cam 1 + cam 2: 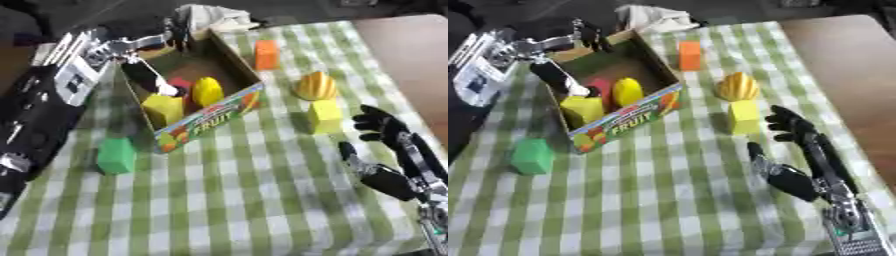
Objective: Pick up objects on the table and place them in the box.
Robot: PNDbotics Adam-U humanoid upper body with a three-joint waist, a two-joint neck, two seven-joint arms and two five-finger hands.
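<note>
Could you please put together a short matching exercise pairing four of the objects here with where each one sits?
Things:
1. green block
2. orange block
3. yellow block
4. yellow oval piece

Places:
A. inside the box
B. beside the right robot hand
C. on the cloth left of the box
D. on the cloth past the box's right wall

Pairs: 1-C, 2-D, 3-B, 4-A

One word reads clearly: "FRUIT", in pale capitals slanting across the near side panel of the cardboard box [214, 117] left of centre, among printed fruit pictures. Smaller lettering above it is too blurred to read. Nothing else carries legible writing.
</note>
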